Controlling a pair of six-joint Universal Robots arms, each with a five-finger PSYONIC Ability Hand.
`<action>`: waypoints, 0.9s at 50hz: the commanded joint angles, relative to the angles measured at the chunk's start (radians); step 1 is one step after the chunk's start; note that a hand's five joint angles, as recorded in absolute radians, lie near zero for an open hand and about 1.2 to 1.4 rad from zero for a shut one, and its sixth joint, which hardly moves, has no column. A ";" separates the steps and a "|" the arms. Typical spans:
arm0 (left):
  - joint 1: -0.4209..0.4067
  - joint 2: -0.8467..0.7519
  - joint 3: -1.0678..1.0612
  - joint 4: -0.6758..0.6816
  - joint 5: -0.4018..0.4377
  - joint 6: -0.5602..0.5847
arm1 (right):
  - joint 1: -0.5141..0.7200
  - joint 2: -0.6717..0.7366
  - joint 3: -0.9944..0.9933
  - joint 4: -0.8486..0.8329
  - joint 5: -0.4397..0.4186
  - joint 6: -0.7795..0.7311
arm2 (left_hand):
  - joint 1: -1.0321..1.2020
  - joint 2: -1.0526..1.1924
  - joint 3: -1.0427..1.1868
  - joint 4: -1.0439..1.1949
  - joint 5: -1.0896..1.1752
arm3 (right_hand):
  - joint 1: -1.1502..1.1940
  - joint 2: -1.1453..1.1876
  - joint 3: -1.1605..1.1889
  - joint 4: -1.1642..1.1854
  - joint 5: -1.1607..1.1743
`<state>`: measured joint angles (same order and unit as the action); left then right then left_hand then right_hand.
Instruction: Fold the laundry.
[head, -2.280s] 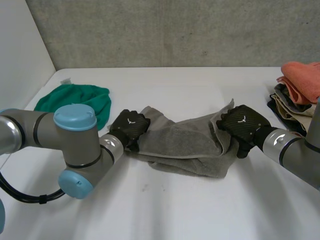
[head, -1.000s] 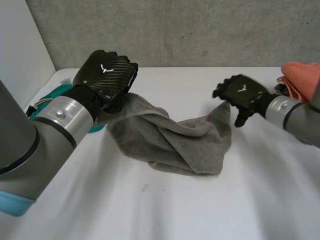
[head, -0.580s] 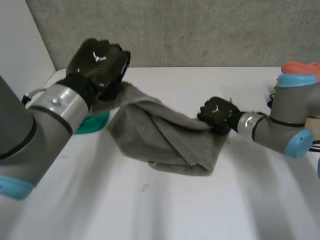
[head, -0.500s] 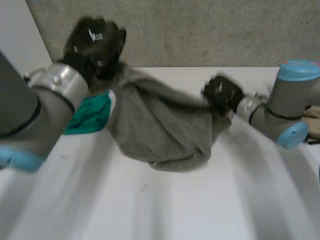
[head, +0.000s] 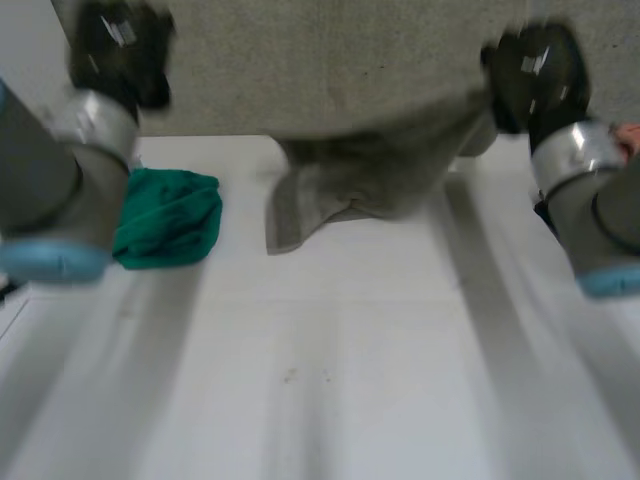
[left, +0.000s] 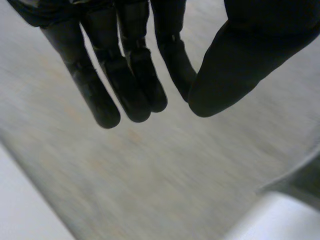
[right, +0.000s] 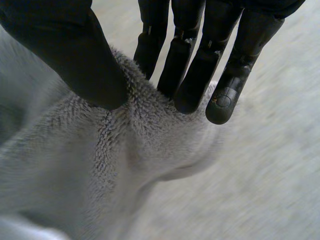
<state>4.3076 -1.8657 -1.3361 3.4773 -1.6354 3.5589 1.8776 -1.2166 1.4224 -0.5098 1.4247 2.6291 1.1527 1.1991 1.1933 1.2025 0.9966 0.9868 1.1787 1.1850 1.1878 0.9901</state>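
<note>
Both hands are up high by the concrete wall, well apart; the right hand pinches an edge of the grey towel between its thumb and straight fingers; from there the towel sags toward the robot's left, its loose end dangling low over the white table. Opposite it, the left hand has its fingers straight and relaxed, thumb close beside them, holding nothing; a green cloth lies bunched on the table below that arm.
</note>
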 joint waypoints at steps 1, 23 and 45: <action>-0.049 0.000 -0.310 0.016 0.089 -0.018 | 0.000 -0.012 0.274 0.016 -0.036 -0.072 | 0.011 -0.035 -0.029 -0.038 -0.007 | 0.409 0.218 0.211 0.208 0.232; -0.103 -0.240 -0.160 0.154 0.105 -0.173 | 0.190 -0.307 0.230 0.112 -0.043 -0.109 | -0.792 -0.839 -0.833 -0.842 -0.811 | 0.409 0.218 0.211 0.208 0.232; -0.226 -0.449 -0.029 0.167 0.105 -0.414 | 0.382 -0.577 0.285 0.254 -0.069 -0.095 | -0.751 -0.798 -0.792 -0.801 -0.770 | 0.409 0.218 0.211 0.208 0.232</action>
<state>4.1118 -2.3119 -1.3668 3.6436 -1.5306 3.1641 2.2196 -1.7550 1.6824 -0.2814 1.3609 2.5300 0.3771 0.3459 0.3527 0.3416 0.1592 0.9868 1.1787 1.1850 1.1920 0.9902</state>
